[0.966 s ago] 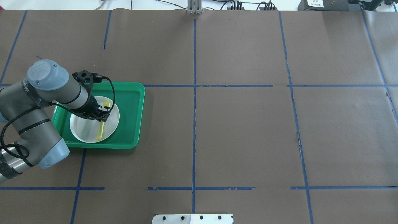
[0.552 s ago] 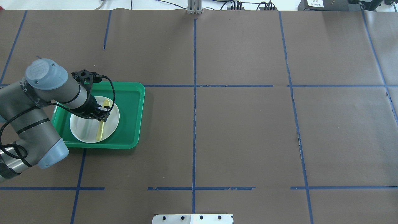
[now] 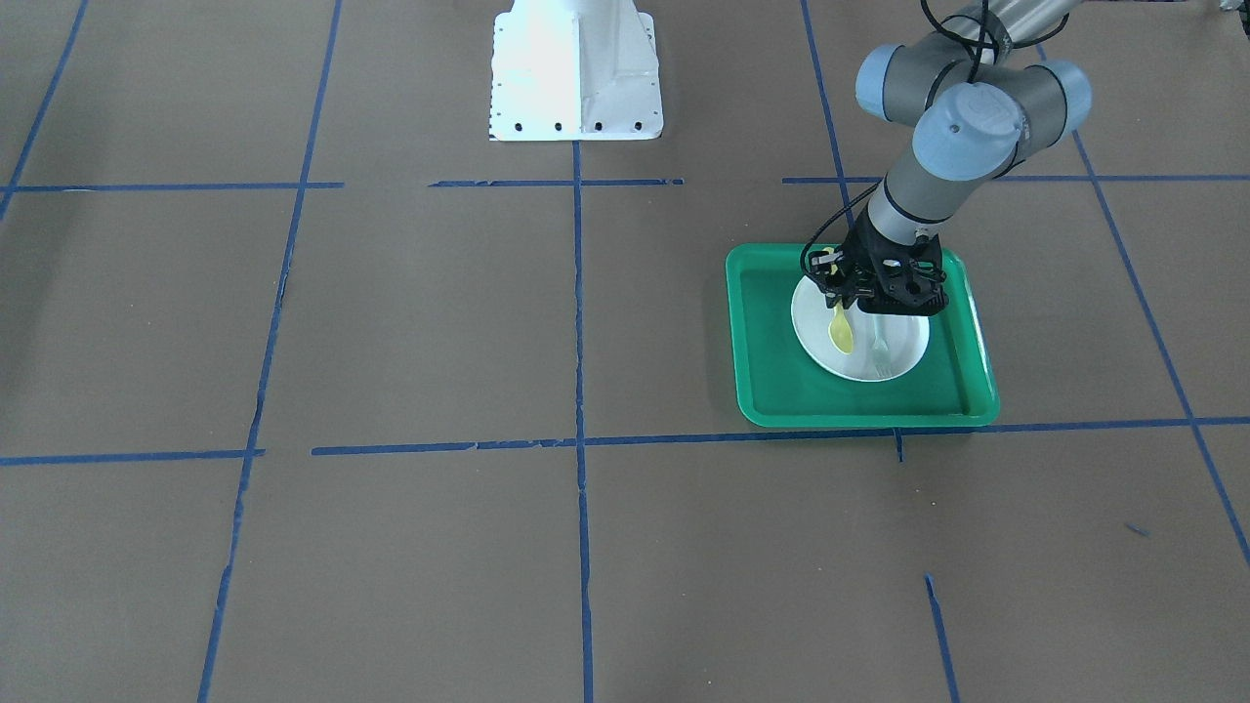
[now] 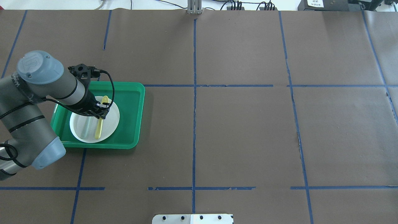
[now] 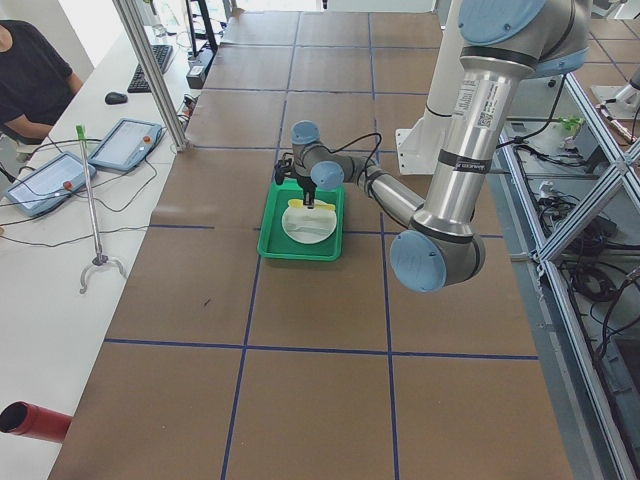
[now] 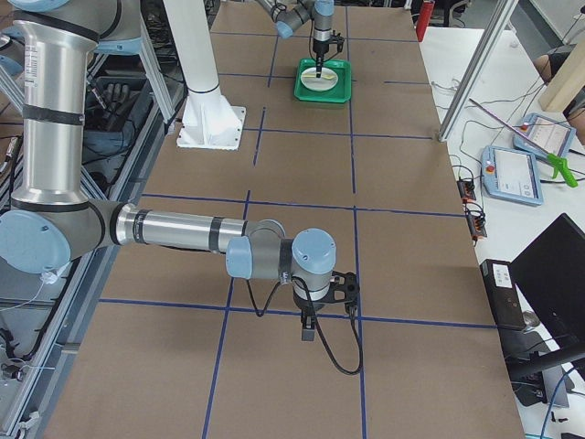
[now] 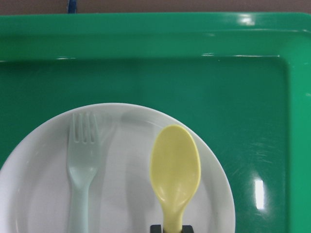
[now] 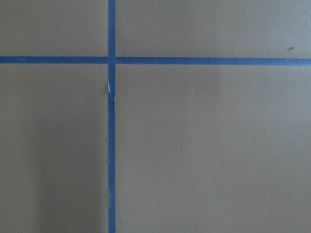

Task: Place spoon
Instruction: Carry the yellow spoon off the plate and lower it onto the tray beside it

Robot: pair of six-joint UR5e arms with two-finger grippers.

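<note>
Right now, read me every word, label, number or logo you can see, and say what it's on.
"UR": logo on the blue cap of the left arm.
Black lettering on that arm's grey tube: too blurred to read.
White label on the black box at the table's far edge: too small to read.
Spoon, fork, plate, tray: no text.

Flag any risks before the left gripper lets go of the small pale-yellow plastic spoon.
The left gripper pinches the small pale-yellow plastic spoon near its neck, bowl tip at the rim of the round white plate; released, it may slide onto the green plastic tray.
The pale grey-green translucent fork lies close alongside; the spoon could land on it.
</note>
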